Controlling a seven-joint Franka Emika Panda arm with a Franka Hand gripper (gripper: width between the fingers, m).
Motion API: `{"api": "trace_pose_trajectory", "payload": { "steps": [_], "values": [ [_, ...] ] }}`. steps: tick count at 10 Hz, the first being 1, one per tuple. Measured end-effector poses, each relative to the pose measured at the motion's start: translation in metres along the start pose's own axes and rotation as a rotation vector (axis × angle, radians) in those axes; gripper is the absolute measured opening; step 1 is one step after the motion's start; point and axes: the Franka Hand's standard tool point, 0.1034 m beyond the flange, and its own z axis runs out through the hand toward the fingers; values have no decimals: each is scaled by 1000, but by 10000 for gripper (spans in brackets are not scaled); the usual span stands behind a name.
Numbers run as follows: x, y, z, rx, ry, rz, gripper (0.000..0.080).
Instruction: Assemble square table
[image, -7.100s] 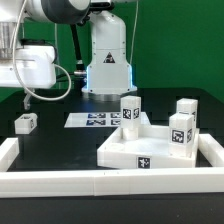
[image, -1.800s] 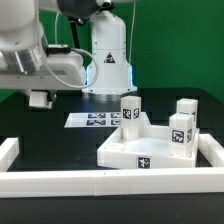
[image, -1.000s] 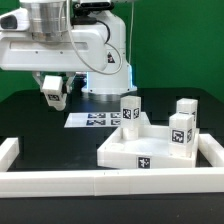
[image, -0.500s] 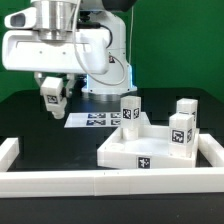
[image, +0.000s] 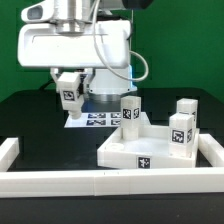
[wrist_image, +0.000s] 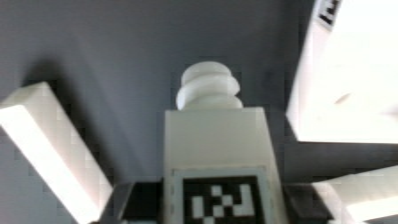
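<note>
The square table's white slab (image: 150, 148) lies at the exterior view's right. Three white tagged leg blocks (image: 130, 110) (image: 185, 107) (image: 181, 131) stand upright on it. My gripper (image: 70, 97) hangs in the air left of the slab, above the marker board, shut on a fourth leg block (image: 70, 93). In the wrist view this leg block (wrist_image: 217, 150) fills the middle between my dark fingers (wrist_image: 135, 203), its tag facing the camera and its rounded screw tip (wrist_image: 208, 84) pointing away. The gripper (wrist_image: 217, 208) grips the block's sides. A white slab edge (wrist_image: 347, 80) shows beside it.
The marker board (image: 92, 120) lies flat on the black table in front of the robot base (image: 108, 60). A low white barrier wall (image: 100, 183) runs along the front and turns up both sides (image: 8, 152). Another white strip (wrist_image: 45, 140) shows in the wrist view.
The gripper has closed on the leg block, lifted it and swung toward the exterior view's right, from the table's left side to above the marker board, nearer the slab.
</note>
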Motion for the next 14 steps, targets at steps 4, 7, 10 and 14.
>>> {"api": "trace_pose_trajectory", "payload": {
  "steps": [4, 7, 10, 14],
  "values": [
    [0, -3, 1, 0, 3, 2, 285],
    [16, -28, 4, 14, 13, -31, 285],
    [29, -47, 10, 15, 56, -55, 285],
    [27, -44, 9, -30, 240, -57, 285]
  ]
}}
